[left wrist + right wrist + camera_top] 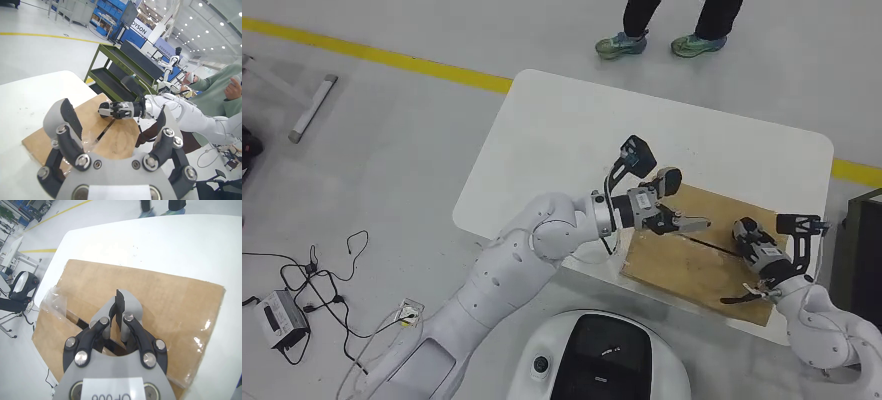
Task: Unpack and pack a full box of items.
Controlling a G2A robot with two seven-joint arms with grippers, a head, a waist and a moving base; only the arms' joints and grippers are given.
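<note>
- Floor, far left: loose black cables (312, 290); a yellow line (372, 55) runs past the far side of the bench.
- Bench (572, 130): white with rounded corners. Its surface lies bare to the left of the box and beyond it.
- Left end effector (690, 200): spread wide, with nothing between its fingers (72, 117). It hangs above the left end of the box and points along the box top toward the other arm.
- Box (692, 275): brown cardboard, lying flat on the right part of the bench, close to the robot's edge. The top flaps are down.
- Seam (105, 129): a dark slit running lengthwise along the box top between the two end effectors. In the right wrist view it gapes a little where one flap edge dips.
- Tape (53, 300): clear, loose and crumpled. It sits at the box end beneath the left end effector and clings to the flap edge.
- Right end effector (742, 236): pinched fully shut, nothing visibly held. Its tips are held over the box top on the far side of the seam, toward the right end and well apart from the left end effector.
- Cart (113, 62): green, with shelves. It stands on the floor just past the right side of the bench, behind the right arm.
</note>
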